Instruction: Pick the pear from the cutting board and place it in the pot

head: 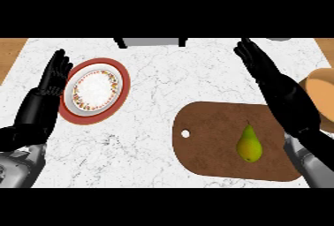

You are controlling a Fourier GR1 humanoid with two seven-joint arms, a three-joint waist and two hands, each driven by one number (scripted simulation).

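A yellow-green pear [248, 144] lies on the brown cutting board [209, 141] at the lower right of the counter, stem pointing away from me. My right hand [261, 64] is open, fingers straight, stretched out beyond the board's far right corner and not touching the pear. A grey pot [151, 42] with black handles shows only partly at the top edge, left of the right hand. My left hand [53, 77] rests open at the left, fingers up, beside a plate.
A red-rimmed plate [95, 90] with a patterned white centre lies left of the board. A tan round object [321, 90] sits at the right edge, partly behind my right forearm. Wooden surface borders the marble counter at both upper corners.
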